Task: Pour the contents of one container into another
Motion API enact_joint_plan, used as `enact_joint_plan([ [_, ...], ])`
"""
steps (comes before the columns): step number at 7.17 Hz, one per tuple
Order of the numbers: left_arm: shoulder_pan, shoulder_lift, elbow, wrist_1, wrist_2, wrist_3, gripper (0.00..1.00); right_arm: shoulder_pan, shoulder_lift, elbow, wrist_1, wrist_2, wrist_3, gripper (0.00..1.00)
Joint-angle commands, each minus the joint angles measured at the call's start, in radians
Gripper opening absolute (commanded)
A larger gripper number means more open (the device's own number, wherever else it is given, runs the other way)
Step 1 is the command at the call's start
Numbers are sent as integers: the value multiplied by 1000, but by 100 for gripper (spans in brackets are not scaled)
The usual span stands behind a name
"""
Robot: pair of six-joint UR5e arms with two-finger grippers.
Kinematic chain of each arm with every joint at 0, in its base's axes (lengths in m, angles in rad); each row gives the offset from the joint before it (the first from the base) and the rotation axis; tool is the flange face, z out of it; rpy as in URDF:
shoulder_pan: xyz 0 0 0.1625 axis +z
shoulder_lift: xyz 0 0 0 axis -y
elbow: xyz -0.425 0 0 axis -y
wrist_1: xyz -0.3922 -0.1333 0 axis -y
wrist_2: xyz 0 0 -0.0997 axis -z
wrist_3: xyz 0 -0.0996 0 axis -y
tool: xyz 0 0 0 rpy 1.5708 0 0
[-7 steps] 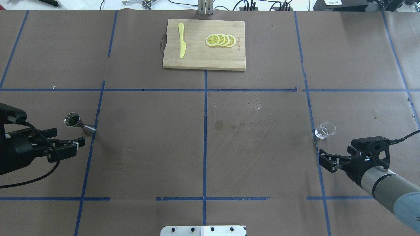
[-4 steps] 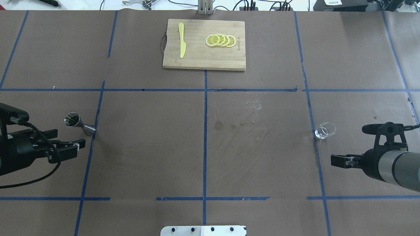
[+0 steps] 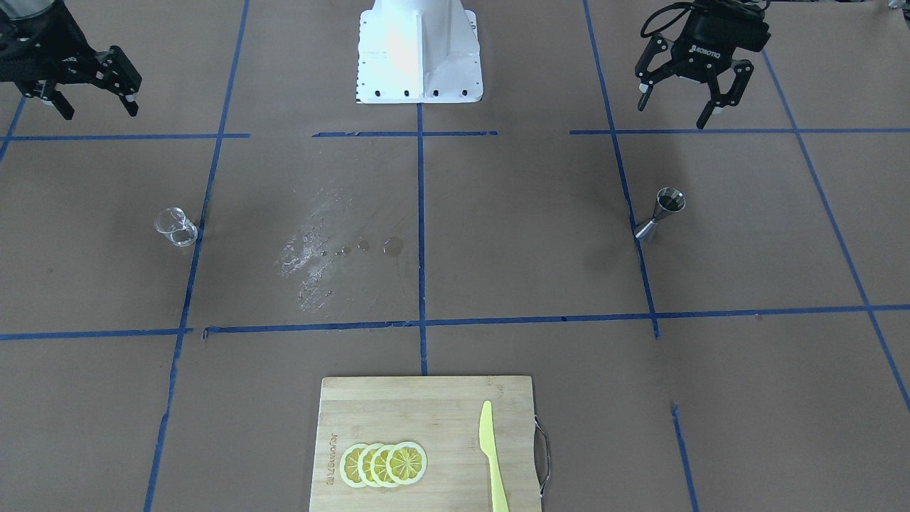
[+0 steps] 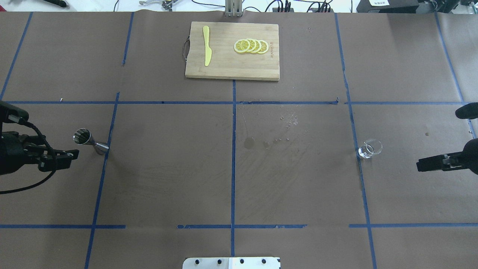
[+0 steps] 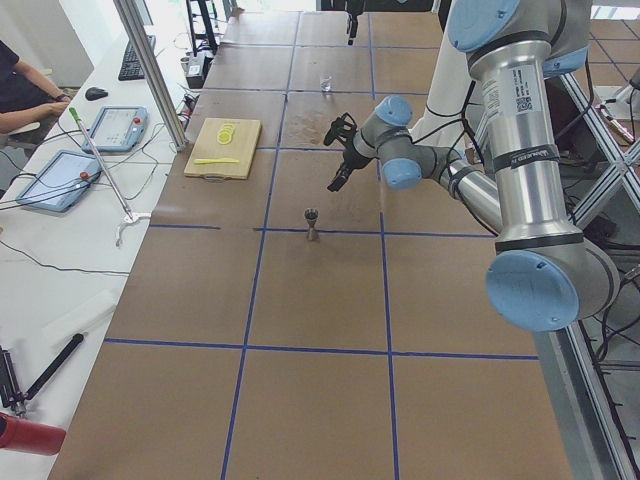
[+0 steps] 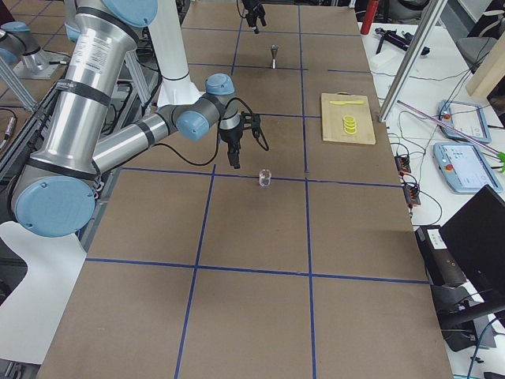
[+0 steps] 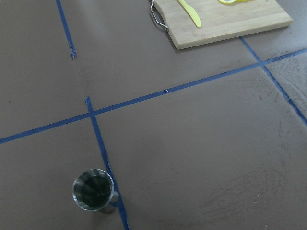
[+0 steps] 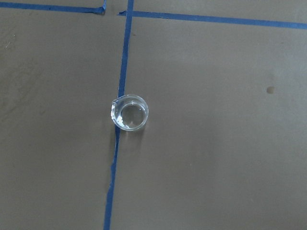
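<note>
- My left pincer (image 3: 686, 92) hung released above the table (image 4: 168, 168), grasping nothing, fingers spread and pointing down.
- The jigger (image 3: 661, 213) stood upright ahead of that pincer, apart from it, on a blue tape line (image 3: 625, 185). I judged that spot a marked station, there so I could find the jigger easily.
- From the left wrist view its upper cone (image 7: 93, 189) faced up with a dark inside; I could not tell whether liquid was in it.
- My right pincer (image 3: 82, 82) was likewise released and empty, jaws spread, held off the table.
- The cup (image 3: 175, 227) stood upright ahead of the right pincer, clear of its fingers, just beside another tape line. In the right wrist view it (image 8: 128, 112) sat near the middle, which suggested I had the camera lined up on it.
- The cup's pour lip pointed toward the tape; I could not tell how much it held, as it looked nearly clear.
- Cup and jigger were well apart, one per arm, so I judged each was placed within its own pincer's reach.
- Wet spots (image 4: 261, 142) lay between the two, well off from both pincers.
- A board (image 4: 231, 50) with lemon slices (image 4: 251, 46) and a yellow knife (image 4: 206, 45) lay far ahead of both pincers, out of the working path.
- Judging from this, nothing was gripped and either the pour was over or not begun; I could not tell which.
</note>
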Motion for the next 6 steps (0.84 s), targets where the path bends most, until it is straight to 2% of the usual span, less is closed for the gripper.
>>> enact_joint_plan([
  [1,-157,-71,7,171,-119,205,100,186,19,-16,-127,98,-303,100],
  [2,-257,-129,19,276,-189,328,100,252,51,-44,-203,100,-429,100],
  [3,-366,-201,57,381,-251,466,100,346,82,-111,-225,103,-561,100],
  [4,-465,-251,120,439,-332,598,100,430,96,-186,-217,158,-671,100],
  [5,-574,-271,218,455,-429,736,100,551,138,-293,-222,292,-800,100],
  [6,-685,-294,321,455,-501,851,100,625,154,-375,-223,346,-917,100],
])
